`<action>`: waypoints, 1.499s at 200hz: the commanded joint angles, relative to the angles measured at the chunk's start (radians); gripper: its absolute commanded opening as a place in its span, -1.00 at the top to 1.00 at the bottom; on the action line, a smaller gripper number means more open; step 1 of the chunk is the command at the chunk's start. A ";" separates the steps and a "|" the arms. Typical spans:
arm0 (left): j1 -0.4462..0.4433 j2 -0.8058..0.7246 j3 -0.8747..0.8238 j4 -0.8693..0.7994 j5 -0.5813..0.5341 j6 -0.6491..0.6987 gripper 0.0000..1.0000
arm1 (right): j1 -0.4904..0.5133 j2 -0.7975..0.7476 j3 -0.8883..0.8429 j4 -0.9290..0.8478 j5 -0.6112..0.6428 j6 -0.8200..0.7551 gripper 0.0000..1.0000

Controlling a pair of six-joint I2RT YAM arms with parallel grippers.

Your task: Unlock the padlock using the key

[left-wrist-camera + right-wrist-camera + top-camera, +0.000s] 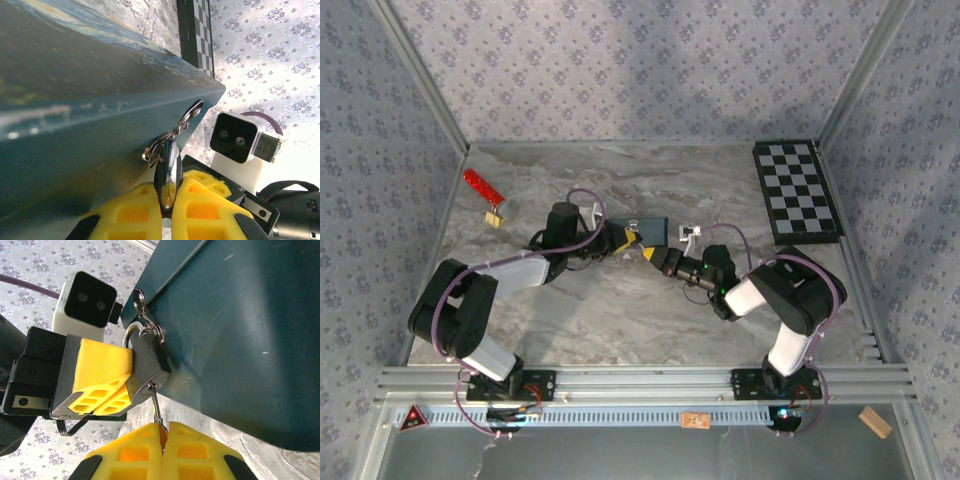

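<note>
The small dark padlock [148, 362] hangs by its silver shackle [130, 333] from the latch ring of the blue painted box [240, 325]. My left gripper [169, 189] is shut on the padlock [168, 167], which shows edge-on between the yellow fingers [125, 212]. My right gripper [163, 428] is shut on the key [157, 407]. The key's thin blade points up and its tip sits in the keyhole on the padlock's underside. In the top view the left gripper [624, 240] and the right gripper [650, 253] meet tip to tip beside the box [650, 227].
A black-and-white checkerboard [797, 190] lies at the back right. At the back left lies a red strip [480, 184] joined to a small gold piece [495, 219]. Patterned walls close the table on three sides. The right wrist camera [235, 137] sits close to my left fingers.
</note>
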 commanded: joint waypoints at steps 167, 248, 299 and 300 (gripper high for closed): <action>-0.006 -0.036 0.016 0.043 0.045 0.024 1.00 | -0.011 0.019 0.046 0.008 0.008 0.037 1.00; -0.010 -0.037 0.025 0.049 0.047 0.019 1.00 | -0.010 0.014 0.068 -0.023 0.003 0.109 1.00; -0.014 -0.048 0.018 0.048 0.044 0.019 1.00 | -0.001 0.018 0.070 -0.027 0.003 0.091 1.00; -0.013 -0.049 0.018 0.048 0.044 0.019 1.00 | -0.001 0.017 0.070 -0.028 0.003 0.091 1.00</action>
